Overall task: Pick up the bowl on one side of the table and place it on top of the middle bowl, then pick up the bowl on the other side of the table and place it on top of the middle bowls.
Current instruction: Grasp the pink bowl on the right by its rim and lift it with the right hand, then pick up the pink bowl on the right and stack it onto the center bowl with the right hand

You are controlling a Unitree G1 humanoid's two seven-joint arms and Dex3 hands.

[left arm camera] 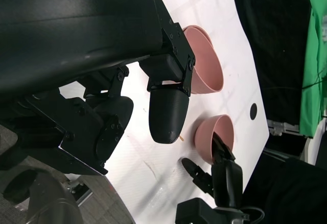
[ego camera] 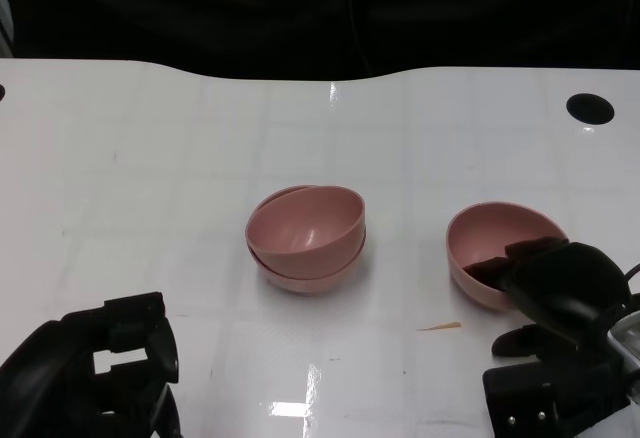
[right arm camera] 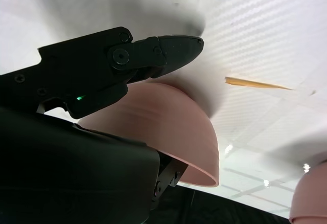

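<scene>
You see a white table (ego camera: pixel 200 158) with pink bowls on it. In the middle there are two bowls together. The top bowl (ego camera: pixel 310 220) sits inside the bottom bowl (ego camera: pixel 305 270). It does not sit flat. It is tipped, so its open side faces a bit toward you.

The side bowl (ego camera: pixel 490 248) is on the table off to the right, well apart from the middle bowls. It leans too. Your right hand (ego camera: pixel 560 293) is on it. One finger (ego camera: pixel 490 266) goes over the rim and into the bowl. In the right wrist view, another finger (right arm camera: pixel 158 55) lies against the outside of this bowl, so the hand is around the bowl's near wall but not yet grasping it. The bowl is still on the table.

A thin tan sliver (ego camera: pixel 440 327) lies on the table just in front of the side bowl.

Your left hand (ego camera: pixel 110 368) is low at the near left, away from all the bowls. It holds nothing, and its fingers are closed.

A dark round hole (ego camera: pixel 590 108) is in the table at the far right.
</scene>
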